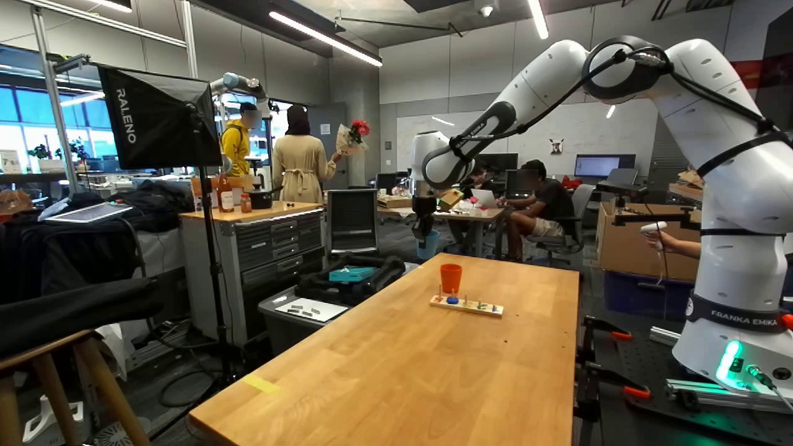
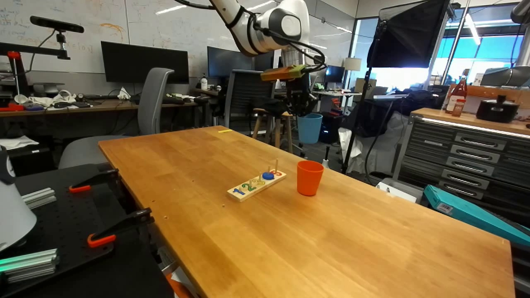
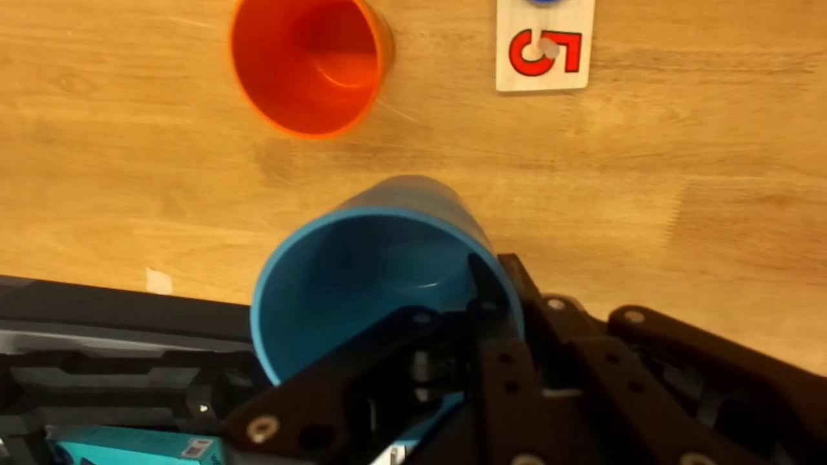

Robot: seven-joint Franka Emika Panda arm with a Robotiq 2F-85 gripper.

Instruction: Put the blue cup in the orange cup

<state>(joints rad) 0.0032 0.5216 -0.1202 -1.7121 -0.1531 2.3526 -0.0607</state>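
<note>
The blue cup (image 1: 427, 246) hangs in the air, and it also shows in an exterior view (image 2: 309, 129) and in the wrist view (image 3: 362, 278). My gripper (image 3: 493, 261) is shut on its rim, one finger inside the cup and one outside. The gripper also shows in both exterior views (image 1: 424, 228) (image 2: 305, 111). The orange cup (image 2: 309, 178) stands upright on the table, open side up. It also shows in an exterior view (image 1: 451, 278) and at the top of the wrist view (image 3: 310, 71). The blue cup is apart from it, higher and toward the table edge.
A wooden number board with pegs and a blue ring (image 2: 256, 186) lies on the table (image 2: 352, 231) near the orange cup; its "5" end (image 3: 517, 82) shows in the wrist view. A black case (image 1: 350, 272) with a teal box (image 2: 476, 215) sits beside the table edge. A softbox stand (image 1: 207, 248) stands farther off.
</note>
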